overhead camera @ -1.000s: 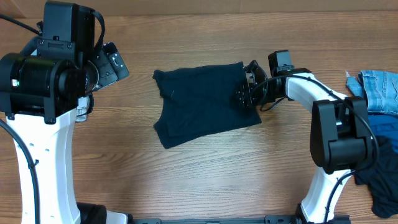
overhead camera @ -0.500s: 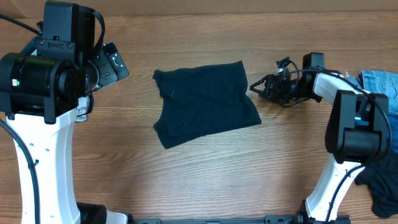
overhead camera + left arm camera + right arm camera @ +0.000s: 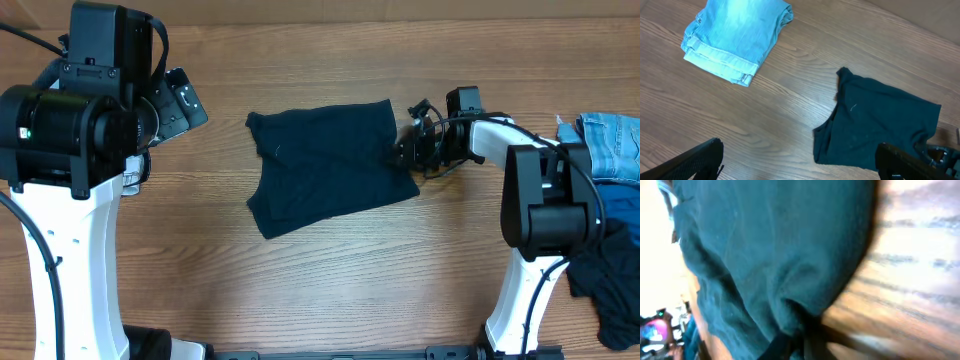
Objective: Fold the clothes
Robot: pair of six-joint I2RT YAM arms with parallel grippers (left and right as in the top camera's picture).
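At the middle of the table (image 3: pixel 330 290) lies the dark garment (image 3: pixel 330 165), its right edge pinched in the closed right gripper (image 3: pixel 405 150), light-blue denim (image 3: pixel 612 145) and a dark heap (image 3: pixel 615 285) far right, left gripper (image 3: pixel 799 165) gaping wide.

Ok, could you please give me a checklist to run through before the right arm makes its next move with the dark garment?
1. Grip: right fingers shut on the dark garment at its right edge: ok.
2. Layers pinched: cannot tell.
3. Other arm: left fingers open, empty, off the cloth: ok.
4. Lay: garment spread on the table: ok.
5. Clearance: folded denim apart from the garment: ok.
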